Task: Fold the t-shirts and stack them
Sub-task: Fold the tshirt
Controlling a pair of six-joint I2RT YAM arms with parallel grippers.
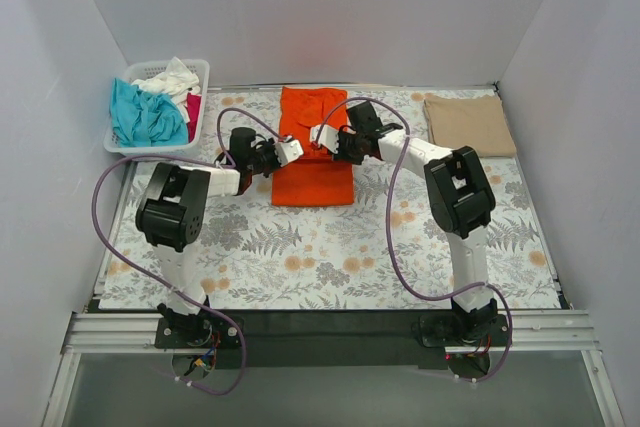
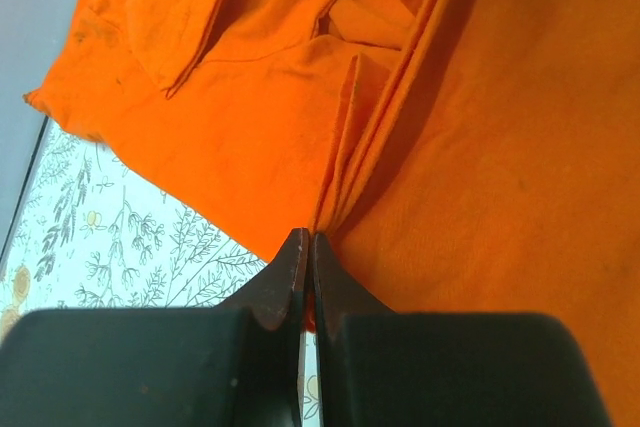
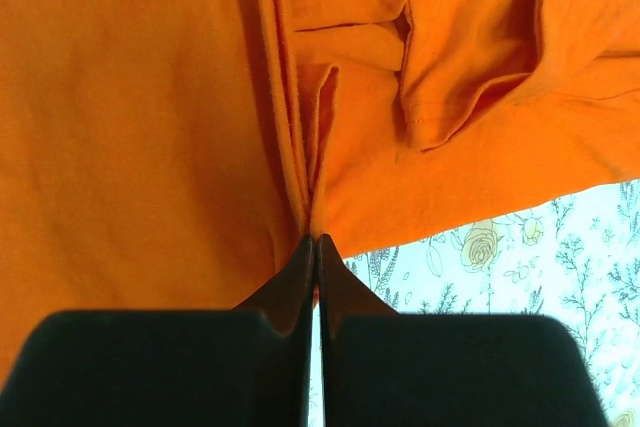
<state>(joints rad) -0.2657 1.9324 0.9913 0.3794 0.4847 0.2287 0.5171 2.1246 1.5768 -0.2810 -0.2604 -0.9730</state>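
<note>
Pinched tight on a fold of the orange t-shirt point(image 1: 318, 175) with the left hand point(image 2: 305, 240) and the right hand point(image 3: 313, 240), cloth right at both tips. Lying near the middle of the far edge of the worktop point(image 1: 300, 257).

So the orange t-shirt point(image 1: 315, 182) sits around 12 o'clock on the table, folded lengthwise into a narrowish strip. The near half is flat and smooth. The far half is rumpled, with a sleeve and loose layers bunched up (close up, stacked fold edges run across its width). The left gripper point(image 1: 291, 150) and right gripper point(image 1: 322, 135) each have a side edge pinched, jaws closed tight on the cloth. The tan t-shirt point(image 1: 469, 124) lies at 2 o'clock, a neat flat rectangle. At 10 o'clock, a teal t-shirt point(image 1: 145, 115), a white t-shirt point(image 1: 168, 80) and a pink-red t-shirt point(image 1: 193, 107) are crumpled together, unfolded, in a basket point(image 1: 200, 67).
</note>
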